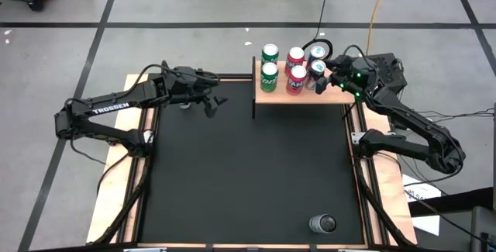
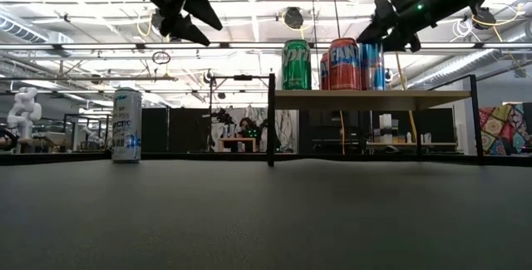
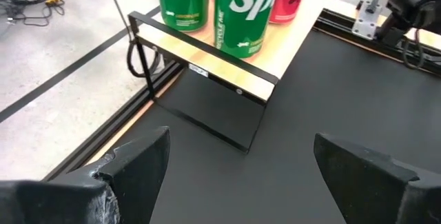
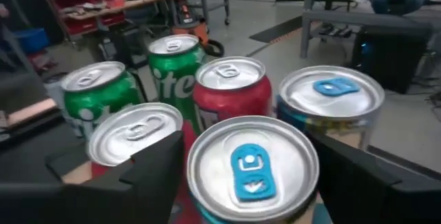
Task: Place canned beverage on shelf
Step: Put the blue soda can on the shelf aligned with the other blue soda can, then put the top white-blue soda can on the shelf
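The wooden shelf (image 1: pixel 301 93) on black posts stands at the table's far edge, also in the low view (image 2: pixel 370 98). It holds two green cans (image 1: pixel 269 75), two red cans (image 1: pixel 296 80) and two cans with blue tabs. My right gripper (image 4: pixel 251 182) reaches in from the right and is shut on the nearer blue-tab can (image 4: pixel 251 165), also seen in the high view (image 1: pixel 318 70). My left gripper (image 1: pixel 211 101) hangs open and empty above the mat, left of the shelf; it faces the shelf's left end (image 3: pixel 207 65). My right gripper pinches the blue-tab can just below its top rim (image 4: pixel 196 182), one finger (image 4: pixel 155 172) on each side. The fingers come slanting down from the table's right side. The can stands upright among the other cans on the shelf board.
A grey can (image 1: pixel 322 223) stands on the black mat (image 1: pixel 248 167) near its front right corner. The low view shows a white-and-blue can (image 2: pixel 126 126) upright at the left. The shelf's black end post (image 1: pixel 254 89) stands between my left gripper and the cans.
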